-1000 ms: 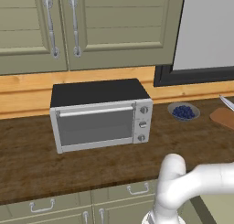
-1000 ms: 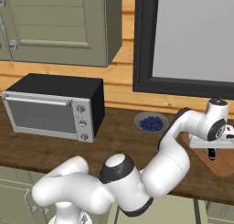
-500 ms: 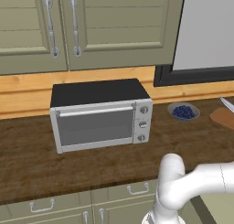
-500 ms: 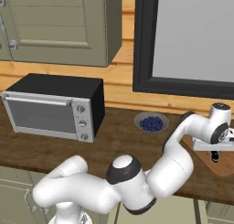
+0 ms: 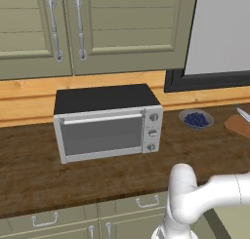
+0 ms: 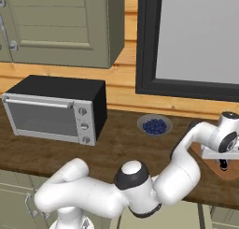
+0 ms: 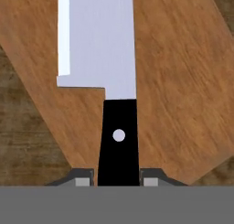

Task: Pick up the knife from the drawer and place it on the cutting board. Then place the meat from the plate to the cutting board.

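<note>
Pinching the knife [image 7: 106,81] handle, gripper [image 7: 117,178] above cutting board [image 7: 183,81]

My dark wood counter [image 5: 97,172] carries a toaster oven [image 5: 107,121], a berry bowl [image 5: 196,119] and the cutting board [image 7: 183,90] by its right end.

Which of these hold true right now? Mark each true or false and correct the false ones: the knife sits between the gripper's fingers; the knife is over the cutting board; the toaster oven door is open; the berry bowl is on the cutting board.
1. The knife sits between the fingers of the gripper. True.
2. The knife is over the cutting board. True.
3. The toaster oven door is open. False: it is shut.
4. The berry bowl is on the cutting board. False: it stands on the counter, apart from the board.
</note>
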